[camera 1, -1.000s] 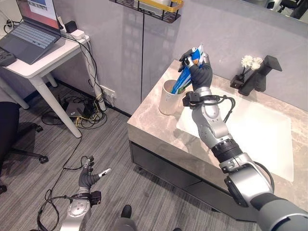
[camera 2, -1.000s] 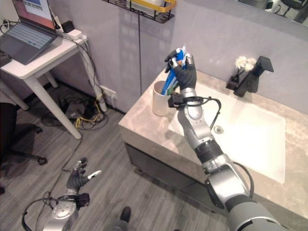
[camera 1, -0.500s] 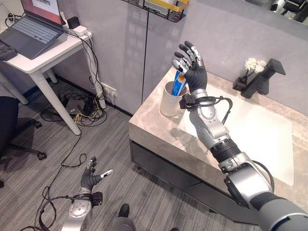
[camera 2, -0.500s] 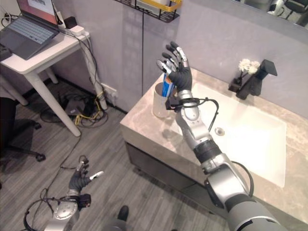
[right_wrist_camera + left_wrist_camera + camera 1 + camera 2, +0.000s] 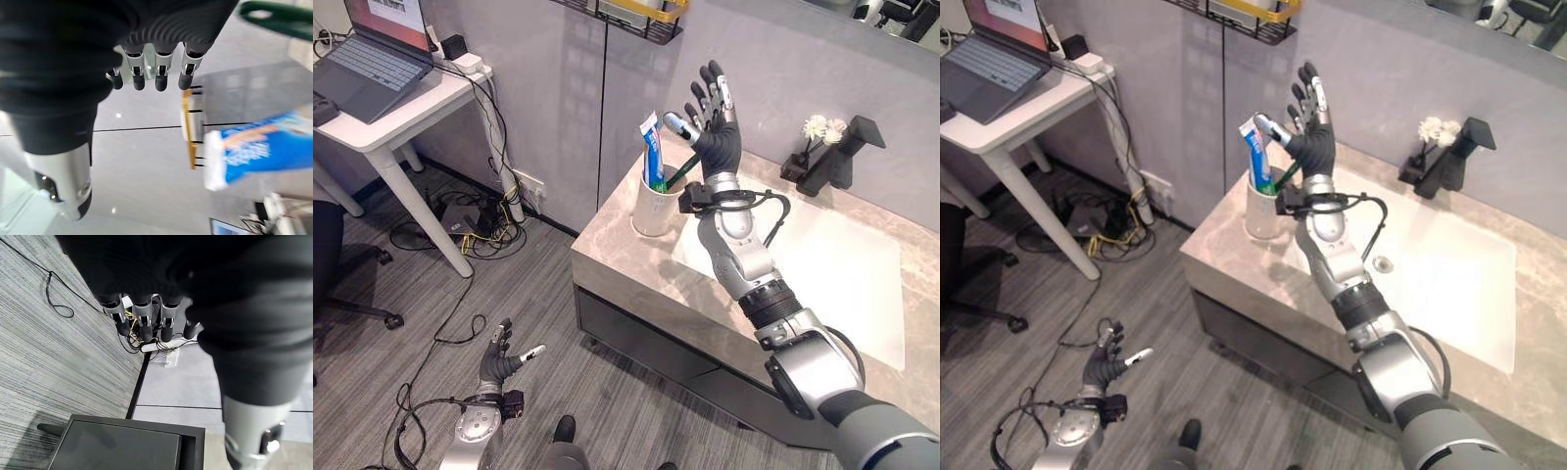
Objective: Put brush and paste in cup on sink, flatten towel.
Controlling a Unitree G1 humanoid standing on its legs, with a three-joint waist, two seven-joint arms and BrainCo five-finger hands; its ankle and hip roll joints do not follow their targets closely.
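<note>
Nearest, the left hand (image 5: 498, 360) is hanging low over the floor, fingers relaxed and holding nothing. Farther off, on the counter's (image 5: 636, 264) corner beside the sink (image 5: 832, 284), the cup (image 5: 652, 208) is standing upright with the paste (image 5: 652, 154) and green brush (image 5: 677, 176) leaning inside it. Just beyond it, the right hand (image 5: 710, 122) is hovering with fingers spread wide, gripping nothing. That part looks done; I am not spotting a towel, so flattening appears left.
</note>
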